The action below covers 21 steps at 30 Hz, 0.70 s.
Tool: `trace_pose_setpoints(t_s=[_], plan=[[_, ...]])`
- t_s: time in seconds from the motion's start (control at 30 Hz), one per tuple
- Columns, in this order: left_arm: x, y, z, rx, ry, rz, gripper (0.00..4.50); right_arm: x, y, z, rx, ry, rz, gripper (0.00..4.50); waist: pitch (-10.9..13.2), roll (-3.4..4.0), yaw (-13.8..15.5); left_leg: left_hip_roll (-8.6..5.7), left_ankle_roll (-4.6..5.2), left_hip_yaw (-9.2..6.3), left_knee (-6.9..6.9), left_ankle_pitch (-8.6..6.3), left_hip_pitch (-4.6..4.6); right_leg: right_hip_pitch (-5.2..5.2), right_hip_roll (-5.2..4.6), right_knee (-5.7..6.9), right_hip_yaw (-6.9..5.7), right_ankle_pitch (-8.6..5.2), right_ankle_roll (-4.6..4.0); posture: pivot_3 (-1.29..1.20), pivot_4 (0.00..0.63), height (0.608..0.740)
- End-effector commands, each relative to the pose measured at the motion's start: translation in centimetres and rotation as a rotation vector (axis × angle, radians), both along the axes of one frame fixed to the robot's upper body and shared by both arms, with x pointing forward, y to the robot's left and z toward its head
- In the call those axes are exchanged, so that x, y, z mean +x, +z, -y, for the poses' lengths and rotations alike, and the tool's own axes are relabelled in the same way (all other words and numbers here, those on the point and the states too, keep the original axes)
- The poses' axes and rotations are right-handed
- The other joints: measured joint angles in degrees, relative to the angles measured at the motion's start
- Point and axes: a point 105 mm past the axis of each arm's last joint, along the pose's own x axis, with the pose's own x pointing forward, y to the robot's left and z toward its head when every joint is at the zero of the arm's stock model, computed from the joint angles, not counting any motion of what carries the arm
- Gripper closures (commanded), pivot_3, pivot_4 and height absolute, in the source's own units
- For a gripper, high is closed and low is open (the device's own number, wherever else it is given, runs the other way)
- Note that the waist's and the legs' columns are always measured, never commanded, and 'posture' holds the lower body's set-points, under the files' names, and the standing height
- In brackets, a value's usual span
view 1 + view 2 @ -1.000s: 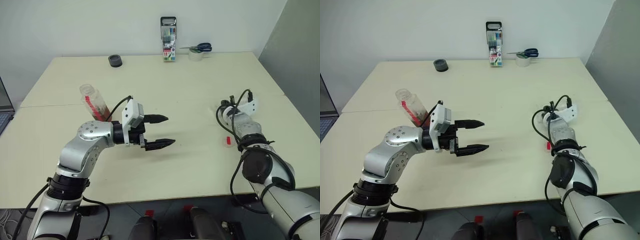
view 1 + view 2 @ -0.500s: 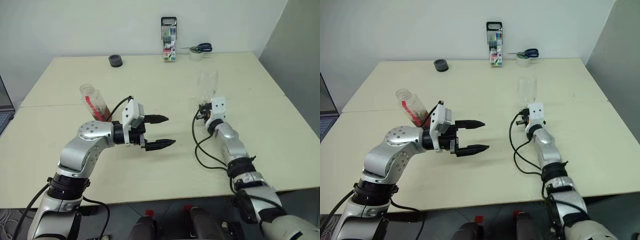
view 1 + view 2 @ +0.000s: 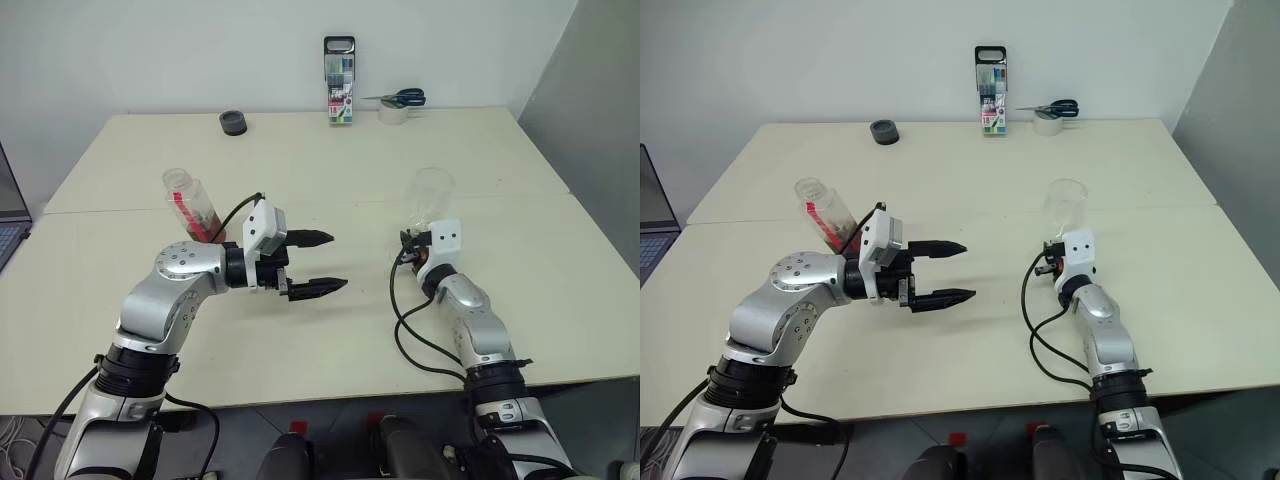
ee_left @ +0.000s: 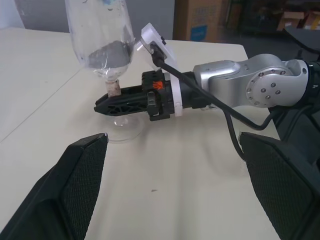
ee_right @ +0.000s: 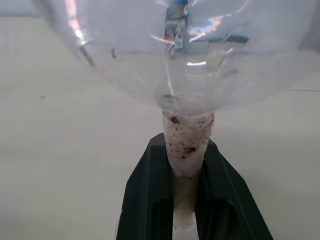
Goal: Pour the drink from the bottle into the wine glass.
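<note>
The clear wine glass [image 3: 432, 193] stands upright right of the table's middle, and its bowl [image 4: 100, 35] looks empty. My right gripper [image 5: 186, 148] is shut on its stem just under the bowl, and the foot [image 4: 123, 136] appears to sit on the table. The bottle [image 3: 190, 205], clear with a red label strip, leans behind my left forearm. Dark brownish drink [image 3: 207, 224] shows low in it, and its base is hidden. My left gripper [image 3: 337, 261] hovers open and empty, pointing across toward the glass with a wide gap between.
A marker pack [image 3: 338, 80], scissors on a tape roll [image 3: 400, 98] and a black round object [image 3: 232, 122] line the table's far edge. A laptop edge [image 3: 8, 215] shows at far left. A cable [image 3: 410, 330] loops beside my right arm.
My right arm has swung in from the right side toward the middle and rolled. The glass, unseen a second ago, now stands upright in its grip. The left arm has stayed still.
</note>
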Motion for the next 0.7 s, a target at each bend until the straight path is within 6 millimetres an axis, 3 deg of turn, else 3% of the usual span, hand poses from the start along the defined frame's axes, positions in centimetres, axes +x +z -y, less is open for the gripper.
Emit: trace_pose_setpoints(t_s=[0.03, 0.13, 0.2, 0.43, 0.57, 0.7], plan=[[-0.2, 1.2, -0.2, 0.000, 0.001, 0.062, 0.00, -2.6, -7.3, 0.1, -0.072, 0.025, -0.268, 4.22, -0.1, -0.05, 0.0, 0.00, 0.00, 0.00, 0.00, 0.00, 0.00, 0.01, 0.00, -0.01, -0.01, 0.00, 0.00, 0.00, 0.150, 0.740], [-0.2, 1.1, -0.3, -0.002, 0.007, 0.064, 0.00, -2.8, -7.7, 0.1, -0.081, 0.020, -0.270, 4.22, -0.4, -0.19, 0.1, 0.00, 0.02, -0.03, -0.02, -0.01, 0.08, 0.10, 0.00, -0.05, -0.04, -0.01, 0.00, 0.00, 0.150, 0.740], [-0.2, 1.3, -0.5, -0.001, 0.019, 0.076, 0.00, -2.1, -6.4, -0.9, -0.096, 0.054, -0.209, 4.22, -0.4, -0.19, 0.2, 0.00, 0.14, -0.11, -0.02, -0.09, 0.29, 0.36, 0.00, -0.14, -0.09, -0.01, 0.00, 0.00, 0.150, 0.740], [0.8, 3.7, -3.6, -0.003, 0.159, 0.135, 0.00, 3.4, 2.3, -7.9, -0.013, 0.212, 0.095, 4.22, -0.1, -0.17, -2.1, 0.04, 0.17, 0.36, -0.09, -0.10, 1.07, 0.78, 0.21, -0.09, 0.25, 0.02, -0.06, 0.00, 0.150, 0.740], [0.8, 4.2, -5.0, 0.004, 0.239, 0.151, 0.00, 4.5, 3.5, -10.3, -0.026, 0.263, 0.126, 4.22, 0.1, 0.01, -1.9, 0.25, 0.17, 0.27, -0.13, -0.10, 0.92, 0.53, 0.45, 0.18, 0.18, 0.06, -0.38, 0.00, 0.150, 0.740], [0.0, 3.6, -9.0, -0.006, 0.475, 0.152, 0.00, 4.5, 3.3, -12.9, -0.043, 0.315, 0.113, 4.22, 0.1, 0.02, -2.0, 0.65, -0.08, 0.24, -0.23, 0.01, 0.31, -0.11, 0.34, 0.17, 0.24, -0.01, -0.55, 0.00, 0.150, 0.740]])
